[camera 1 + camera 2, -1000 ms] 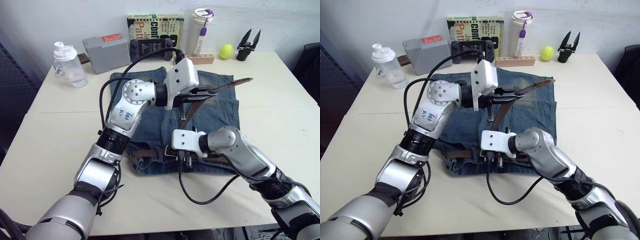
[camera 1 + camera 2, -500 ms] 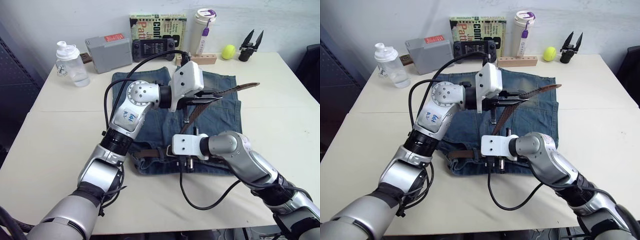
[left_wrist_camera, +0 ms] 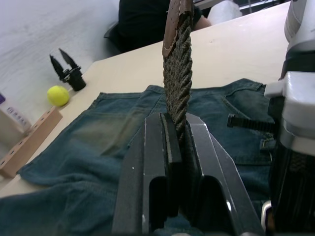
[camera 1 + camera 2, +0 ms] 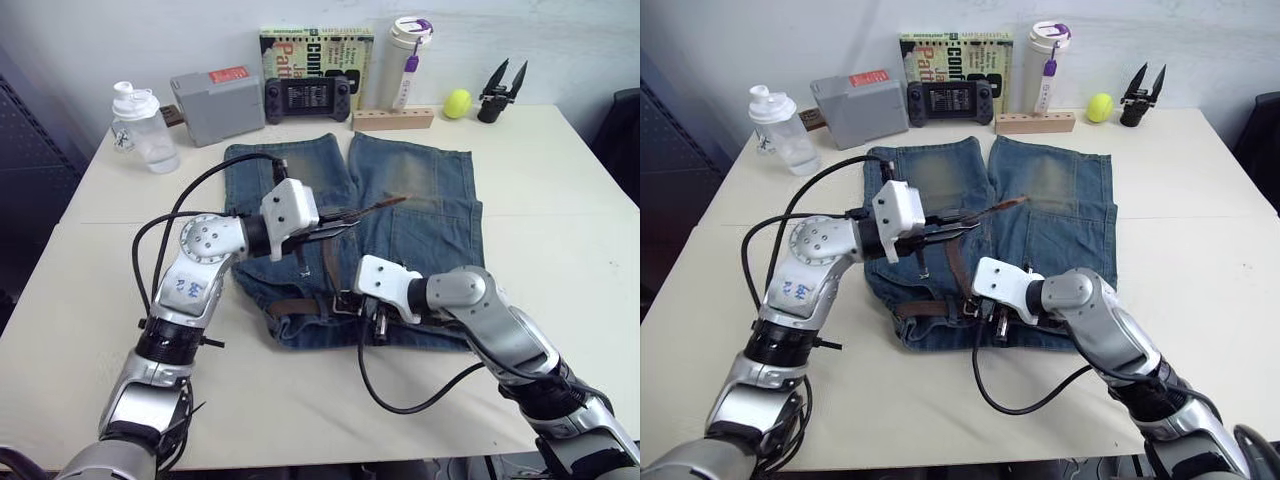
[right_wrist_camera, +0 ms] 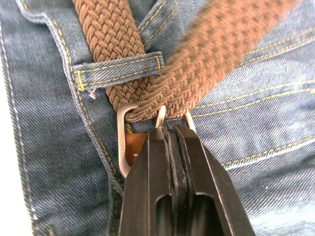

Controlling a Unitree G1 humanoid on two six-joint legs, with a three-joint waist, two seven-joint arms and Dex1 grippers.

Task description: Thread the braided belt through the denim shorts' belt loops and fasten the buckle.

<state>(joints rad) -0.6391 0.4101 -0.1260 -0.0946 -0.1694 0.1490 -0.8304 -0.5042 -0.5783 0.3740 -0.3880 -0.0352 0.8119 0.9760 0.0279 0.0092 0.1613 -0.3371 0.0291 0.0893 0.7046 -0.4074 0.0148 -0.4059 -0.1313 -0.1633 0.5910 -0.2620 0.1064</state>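
Observation:
The denim shorts (image 4: 420,215) lie flat on the table, waistband toward me. The braided belt (image 4: 290,305) runs along that waistband and under a belt loop (image 5: 118,66). Its free end passes through the buckle (image 5: 123,142), rises from it and sticks out past my left gripper (image 4: 335,222), which hangs over the shorts' left leg. That gripper is shut on the belt (image 3: 177,73). My right gripper (image 4: 375,322) sits low at the waistband's middle, shut on the buckle's metal prong.
Along the table's far edge stand a clear bottle (image 4: 140,130), a grey box (image 4: 213,103), a book (image 4: 315,60), a handheld console (image 4: 307,95), a white tumbler (image 4: 402,60), a wooden block (image 4: 392,118), a yellow ball (image 4: 456,102) and a black clip (image 4: 497,90).
My left gripper has swung down and to the left, toward me, with the belt's free end still in it. The right gripper has stayed at the buckle.

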